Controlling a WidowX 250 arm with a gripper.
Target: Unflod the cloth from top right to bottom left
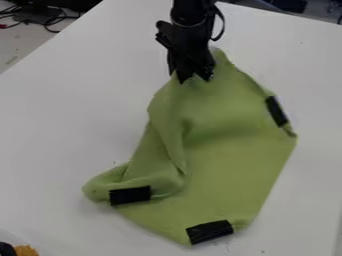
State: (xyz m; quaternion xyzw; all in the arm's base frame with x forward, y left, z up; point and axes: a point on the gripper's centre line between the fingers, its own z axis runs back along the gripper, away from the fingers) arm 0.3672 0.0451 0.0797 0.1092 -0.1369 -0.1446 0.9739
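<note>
Green cloth [234, 160]'s on the table [67, 115], claw [194, 77] down at its top end, probably to work that folded part loose. Can't tell if it's open or clamped tbh.

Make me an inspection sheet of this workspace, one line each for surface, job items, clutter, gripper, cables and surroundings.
Surface: white tabletop, a few tiny dark specks.
Job items: green cloth, creased, its left side bunched and folded over; black tape-like strips at the right edge, lower left and bottom.
Clutter: orange-and-black object, cut off at the lower left corner of the view.
Gripper: black gripper at the cloth's upper end, pointing down.
Cables: black cable loop beside the arm; loose black cables beyond the table, upper left.
Surroundings: dark items past the table's far edge, upper right.
</note>
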